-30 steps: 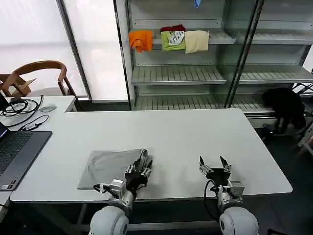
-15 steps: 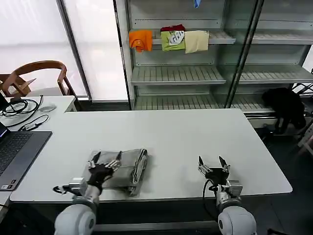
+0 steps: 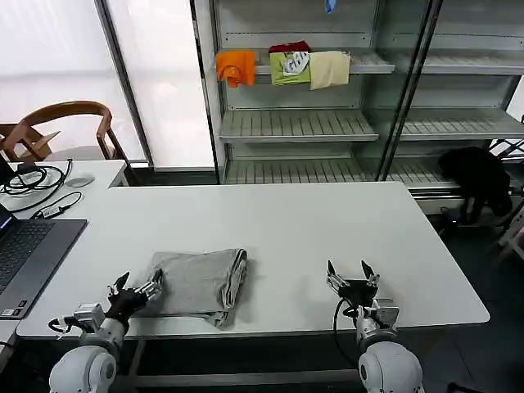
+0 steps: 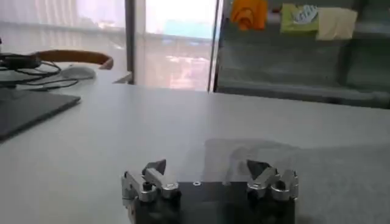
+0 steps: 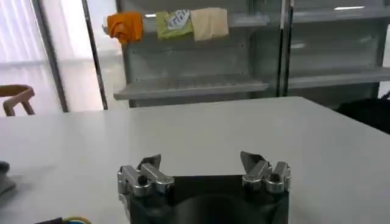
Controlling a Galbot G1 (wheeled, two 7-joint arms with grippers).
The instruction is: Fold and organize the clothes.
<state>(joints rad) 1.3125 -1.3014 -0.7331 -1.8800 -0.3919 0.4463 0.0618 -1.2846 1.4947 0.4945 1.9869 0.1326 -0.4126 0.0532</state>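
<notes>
Folded light grey cotton shirt [image 3: 196,283] is lying near the white tabletop's [image 3: 327,221] front edge; left gripper [image 3: 133,291] and right gripper [image 3: 349,277] are both hovering wide open, holding nothing.

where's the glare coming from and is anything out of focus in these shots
Head view: bright window panels at the back left are washed out, and the folded grey shirt is sharp. Left wrist view: the open left gripper is crisp, while the shelf clothes behind are soft. Right wrist view: the open right gripper is sharp, the background shelves slightly blurred.
</notes>
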